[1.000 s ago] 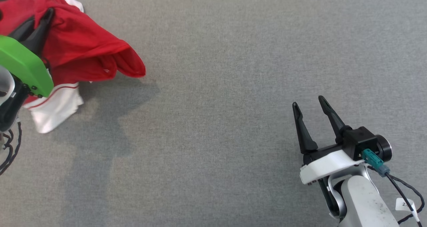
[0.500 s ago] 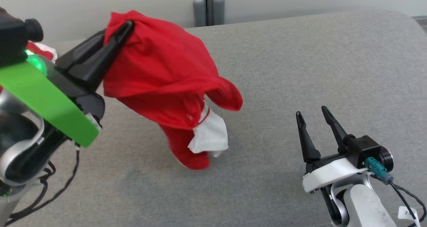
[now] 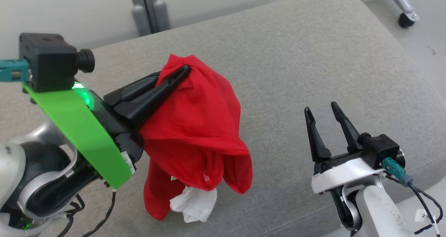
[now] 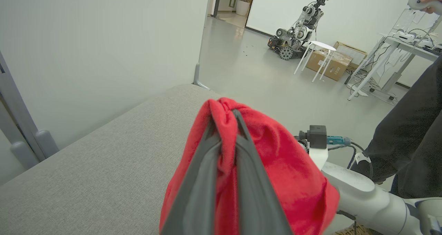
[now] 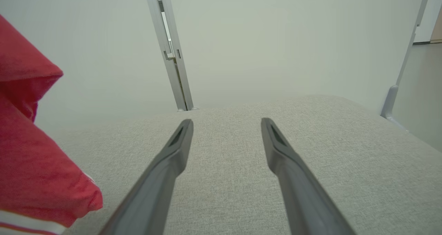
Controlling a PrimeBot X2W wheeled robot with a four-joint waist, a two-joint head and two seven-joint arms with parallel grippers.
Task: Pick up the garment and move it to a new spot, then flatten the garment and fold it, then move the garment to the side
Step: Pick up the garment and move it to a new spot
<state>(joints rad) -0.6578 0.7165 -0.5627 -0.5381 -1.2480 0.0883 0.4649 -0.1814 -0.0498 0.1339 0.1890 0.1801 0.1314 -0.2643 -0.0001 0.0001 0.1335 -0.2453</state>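
The red garment (image 3: 195,125) hung as a limp bundle from my left fingers (image 3: 163,85), which were clamped together on a bunched fold at its top. In my left wrist view that fold puckered up between them. Its white trimmed part (image 3: 193,204) dangled at 6 o'clock, low over the near side of the grey padded desk (image 3: 296,55), and I could not tell whether it touched. I judged the cloth light, soft and wholly without stiffness, so it would slump wherever I let it down and slide easily on the fabric top. A pinch on a wad like this carries it well enough but will not spread it. For flattening I would want a hem or shoulder edge, one corner in each set of fingers. My right fingers (image 3: 313,136) stood apart and empty at about 4 o'clock from the bundle, well clear of it, pointing toward 12 over bare desk. In my right wrist view the garment's edge showed at 9 o'clock.
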